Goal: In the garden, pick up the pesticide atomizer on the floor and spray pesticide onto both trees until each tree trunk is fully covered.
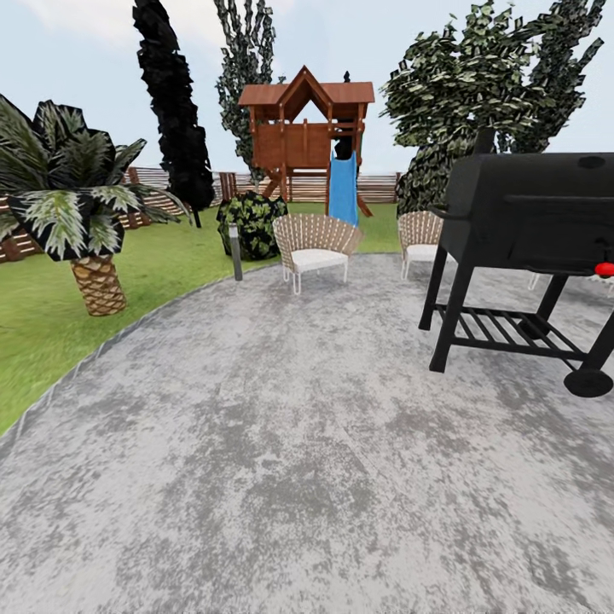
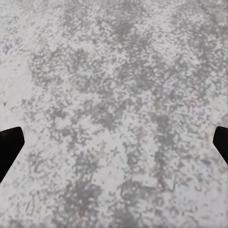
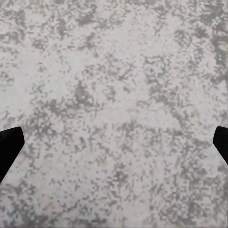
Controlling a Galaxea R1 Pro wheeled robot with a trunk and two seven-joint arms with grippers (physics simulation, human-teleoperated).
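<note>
The pesticide atomizer is out of view. I stand on a grey mottled paved floor [image 1: 281, 443], and the garden lawn [image 1: 162, 264] curves along its left and far side. Two tall leafy trees rise at the back, one [image 1: 247, 60] behind the playhouse and one [image 1: 477, 94] at the right. Their trunks are hidden. In the left wrist view my left gripper [image 2: 114, 142] is open, its black fingertips [image 2: 8, 147] wide apart over bare paving. My right gripper [image 3: 114, 145] is open in the same way, with nothing between its fingertips [image 3: 8, 147].
A black barbecue grill [image 1: 529, 213] stands close at the right. Two wicker chairs [image 1: 314, 243] [image 1: 420, 239] sit at the paving's far edge, beside a short lamp post [image 1: 235, 251] and a bush [image 1: 253, 222]. A palm [image 1: 77, 196], a black cypress [image 1: 175, 102], a wooden playhouse [image 1: 307, 128] and a slat fence [image 1: 379, 186] lie beyond.
</note>
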